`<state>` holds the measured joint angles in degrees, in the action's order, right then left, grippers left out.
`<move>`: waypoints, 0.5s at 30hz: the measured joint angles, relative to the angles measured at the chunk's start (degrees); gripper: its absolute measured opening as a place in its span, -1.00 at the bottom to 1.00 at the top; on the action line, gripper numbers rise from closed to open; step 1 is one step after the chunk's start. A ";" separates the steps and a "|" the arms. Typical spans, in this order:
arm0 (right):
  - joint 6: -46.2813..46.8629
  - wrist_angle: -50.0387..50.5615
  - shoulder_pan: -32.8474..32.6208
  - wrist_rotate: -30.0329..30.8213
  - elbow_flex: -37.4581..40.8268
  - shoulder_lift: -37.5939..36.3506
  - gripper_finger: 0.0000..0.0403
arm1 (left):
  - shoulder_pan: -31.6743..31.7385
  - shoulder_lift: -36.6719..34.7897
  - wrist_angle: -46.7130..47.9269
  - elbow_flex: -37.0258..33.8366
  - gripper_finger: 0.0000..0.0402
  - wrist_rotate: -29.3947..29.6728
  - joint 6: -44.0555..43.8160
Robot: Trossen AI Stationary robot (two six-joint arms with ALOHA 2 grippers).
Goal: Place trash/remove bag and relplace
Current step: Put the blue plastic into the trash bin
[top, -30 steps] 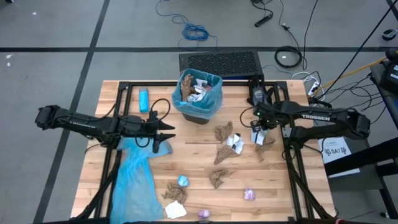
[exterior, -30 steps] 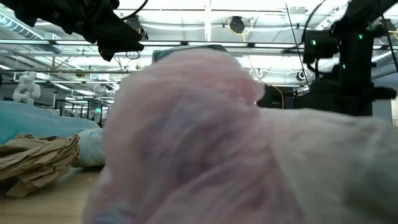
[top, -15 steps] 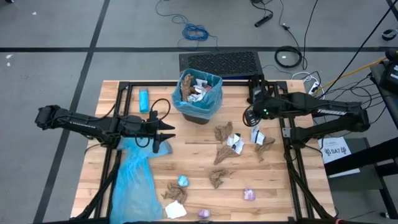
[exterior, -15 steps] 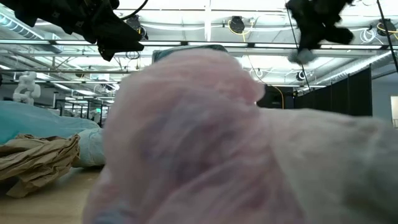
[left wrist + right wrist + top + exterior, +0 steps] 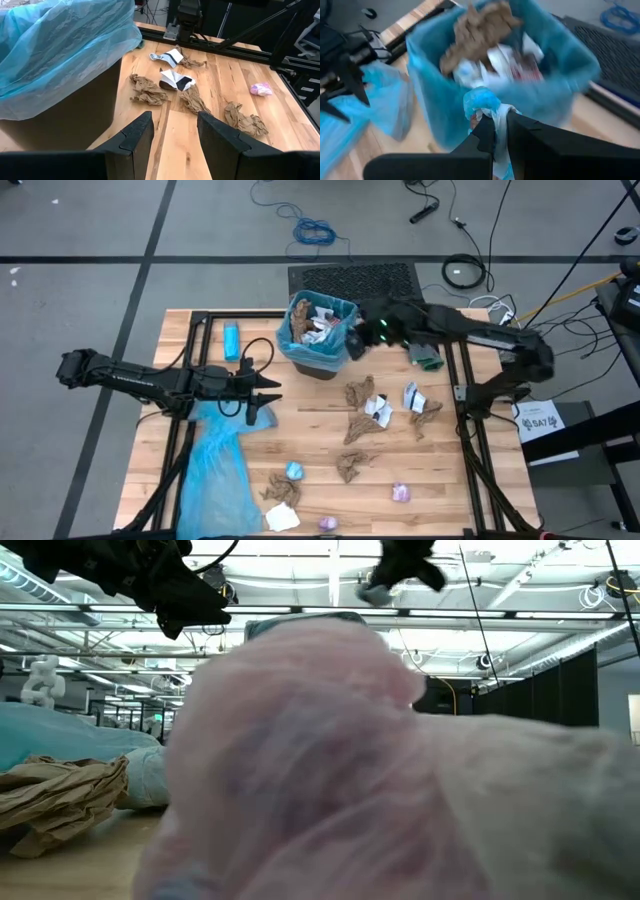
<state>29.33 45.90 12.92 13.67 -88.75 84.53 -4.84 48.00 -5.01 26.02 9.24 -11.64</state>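
Since a second ago our right gripper (image 5: 352, 345) has swung away from the scattered scraps near the table's right rail, where it hung then, to the bin's right side; it is clenched on a crumpled light-blue and white wrapper (image 5: 487, 112) just beside the rim of the small bin lined with a blue plastic bag (image 5: 318, 335), already heaped with brown and white scraps. Our left gripper (image 5: 270, 392) has not moved: it hovers released over the flat spare blue bag (image 5: 213, 470). Brown paper wads (image 5: 358, 426) and pink scraps (image 5: 400, 492) remain on the wooden table (image 5: 320, 460). The writing "SA7" can be read now on the white card by the table's right edge.
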 joint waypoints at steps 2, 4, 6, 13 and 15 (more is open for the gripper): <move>-1.43 -0.82 2.12 -2.03 -4.61 3.91 -0.96 | 0.00 -0.02 0.01 0.00 -0.22 0.02 0.00; -2.81 -0.78 4.12 -3.96 -8.79 7.67 -0.95 | 0.00 0.00 0.06 0.00 -0.22 0.02 0.00; -4.62 -0.84 5.69 -5.59 -12.26 11.07 -0.93 | 0.00 -0.02 0.35 0.00 -0.22 0.02 -0.02; -10.07 -1.70 8.42 -6.56 -21.54 19.66 -0.77 | 0.00 -0.02 3.56 0.00 -0.22 0.04 -0.25; -10.52 -1.69 8.71 -6.58 -22.71 21.23 -0.69 | 0.00 -0.02 4.29 0.00 -0.22 0.06 -1.28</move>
<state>18.81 44.22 21.63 7.09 -111.46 105.76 -4.84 47.99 -0.72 26.02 9.30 -12.91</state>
